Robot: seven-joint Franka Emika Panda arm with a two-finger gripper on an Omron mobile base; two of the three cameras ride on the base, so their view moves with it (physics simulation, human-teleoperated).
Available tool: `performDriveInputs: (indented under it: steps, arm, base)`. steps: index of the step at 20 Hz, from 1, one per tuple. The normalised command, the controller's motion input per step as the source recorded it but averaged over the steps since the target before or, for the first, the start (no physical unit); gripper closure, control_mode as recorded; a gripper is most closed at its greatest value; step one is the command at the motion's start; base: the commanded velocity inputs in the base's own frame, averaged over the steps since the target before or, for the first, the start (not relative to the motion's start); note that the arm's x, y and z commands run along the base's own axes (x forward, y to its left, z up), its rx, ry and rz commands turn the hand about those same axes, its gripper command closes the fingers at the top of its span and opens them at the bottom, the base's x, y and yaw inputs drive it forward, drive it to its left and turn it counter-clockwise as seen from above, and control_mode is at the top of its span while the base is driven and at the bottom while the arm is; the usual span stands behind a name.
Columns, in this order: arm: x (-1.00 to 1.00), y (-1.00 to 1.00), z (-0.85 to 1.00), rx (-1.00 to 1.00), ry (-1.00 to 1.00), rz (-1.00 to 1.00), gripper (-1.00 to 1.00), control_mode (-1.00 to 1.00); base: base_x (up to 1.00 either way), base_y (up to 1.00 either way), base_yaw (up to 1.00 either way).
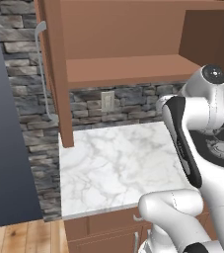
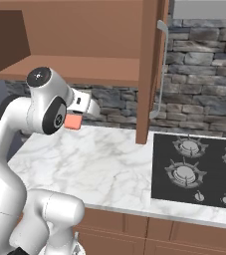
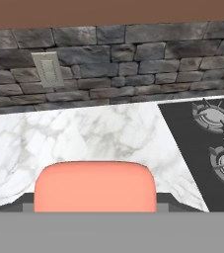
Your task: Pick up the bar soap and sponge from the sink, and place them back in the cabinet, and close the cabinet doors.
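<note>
My gripper [image 2: 75,119] is shut on the bar soap [image 2: 73,122], a salmon-pink block, and holds it above the marble counter, just below the cabinet shelf [image 2: 69,72]. In the hand view the bar soap [image 3: 94,187] sits between the fingertips, with the gripper [image 3: 95,199] below it. The brown wall cabinet [image 1: 128,69] stands open with a bare wooden shelf. Its left door [image 1: 56,74] and right door [image 2: 148,69] are swung out edge-on, each with a long silver handle [image 2: 163,69]. The sponge and the sink are out of view.
A white marble counter [image 1: 113,163] lies below the cabinet against a grey stone wall with an outlet [image 1: 107,101]. A black gas stove [image 2: 194,169] lies to the right. A dark tall panel [image 1: 5,148] stands at the left. Low brown cabinets [image 1: 103,227] sit under the counter.
</note>
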Motion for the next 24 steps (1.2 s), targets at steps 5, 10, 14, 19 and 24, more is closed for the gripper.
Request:
performDriveInputs:
  steps: [5,10,14,19,24]
  arm:
    - [0.00,0.00,0.00,0.00,0.00,0.00,1.00,1.00]
    - [0.00,0.00,0.00,0.00,0.00,0.00,1.00,-1.00]
    - [0.00,-0.01,0.00,0.00,-0.10,0.01,1.00,-1.00]
    - [0.00,0.06,0.11,-0.01,-0.18,0.00,1.00,-1.00]
    - [0.00,0.05,0.33,-0.01,-0.26,0.00,1.00,-1.00]
  base:
    - [0.21,0.14,0.00]
    - [0.00,0.00,0.00]
    - [0.00,0.00,0.00]
    - [0.00,0.00,0.00]
    - [0.00,0.00,0.00]
